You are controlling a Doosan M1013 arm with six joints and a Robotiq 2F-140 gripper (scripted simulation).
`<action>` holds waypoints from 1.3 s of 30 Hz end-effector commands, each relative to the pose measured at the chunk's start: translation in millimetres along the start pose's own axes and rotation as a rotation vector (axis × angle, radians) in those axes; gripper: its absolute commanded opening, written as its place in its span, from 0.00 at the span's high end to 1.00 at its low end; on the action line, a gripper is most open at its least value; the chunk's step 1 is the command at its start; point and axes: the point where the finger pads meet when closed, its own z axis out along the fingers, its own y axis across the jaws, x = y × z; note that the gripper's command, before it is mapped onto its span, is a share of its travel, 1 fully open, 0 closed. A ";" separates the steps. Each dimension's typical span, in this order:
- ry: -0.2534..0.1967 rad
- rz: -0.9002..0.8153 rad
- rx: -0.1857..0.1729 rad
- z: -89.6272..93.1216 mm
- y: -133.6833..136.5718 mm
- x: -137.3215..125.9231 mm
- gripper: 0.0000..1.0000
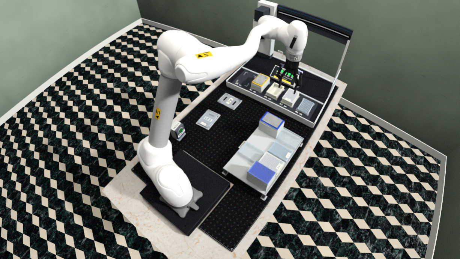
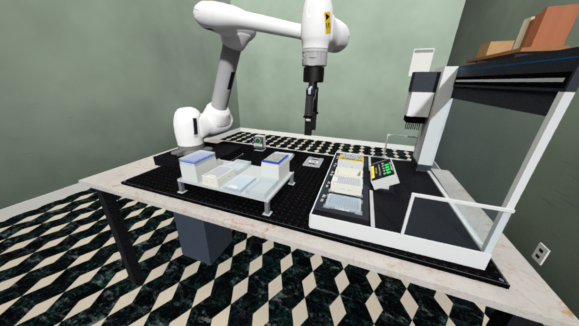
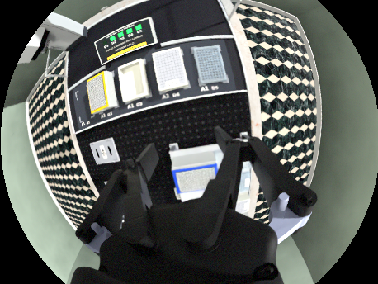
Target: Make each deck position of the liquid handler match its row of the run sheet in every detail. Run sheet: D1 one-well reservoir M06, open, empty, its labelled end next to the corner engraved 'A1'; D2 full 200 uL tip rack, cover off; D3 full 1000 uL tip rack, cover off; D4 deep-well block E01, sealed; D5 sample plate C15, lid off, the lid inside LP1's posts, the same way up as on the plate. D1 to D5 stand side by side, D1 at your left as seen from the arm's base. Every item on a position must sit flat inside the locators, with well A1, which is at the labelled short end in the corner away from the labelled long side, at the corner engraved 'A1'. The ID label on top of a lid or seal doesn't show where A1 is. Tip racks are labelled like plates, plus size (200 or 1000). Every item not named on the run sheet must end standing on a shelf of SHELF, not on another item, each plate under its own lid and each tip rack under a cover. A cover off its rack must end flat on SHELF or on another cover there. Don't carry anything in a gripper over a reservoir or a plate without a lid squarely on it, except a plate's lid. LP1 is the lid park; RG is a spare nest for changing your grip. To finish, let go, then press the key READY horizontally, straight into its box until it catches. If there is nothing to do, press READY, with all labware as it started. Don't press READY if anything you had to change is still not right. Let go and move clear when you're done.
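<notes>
My gripper (image 1: 289,84) (image 2: 308,130) (image 3: 185,143) is open and empty, hanging high over the table between the shelf and the deck. In the wrist view an uncovered blue-rimmed tip rack (image 3: 192,175) (image 1: 271,122) (image 2: 276,161) on the shelf shows between the fingers, far below. On the deck the leftmost position (image 1: 242,79) (image 3: 79,109) is bare. After it come a yellow-rimmed tip rack (image 1: 260,82) (image 2: 350,158) (image 3: 100,92), an open cream reservoir (image 1: 276,90) (image 2: 347,173) (image 3: 134,81), a white block (image 1: 290,96) (image 2: 346,185) (image 3: 171,69) and a clear plate (image 1: 305,106) (image 2: 344,202) (image 3: 209,63).
The shelf (image 1: 236,162) (image 2: 269,195) also holds a blue-covered rack (image 1: 261,172) (image 2: 197,164) and several plates. The lid park pad (image 1: 208,119) and the spare nest (image 1: 229,101) (image 2: 313,161) (image 3: 105,152) lie left of the shelf. The READY key (image 1: 179,130) (image 2: 258,141) stands near the arm's base. The handler's gantry (image 2: 506,87) rises behind the deck.
</notes>
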 end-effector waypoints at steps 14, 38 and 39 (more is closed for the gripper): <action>0.002 0.062 -0.001 -1.2 -54.9 5.0 0.34; 0.001 0.061 0.000 -1.1 -145.5 13.0 0.34; 0.001 0.061 0.000 -1.1 -145.5 13.0 0.34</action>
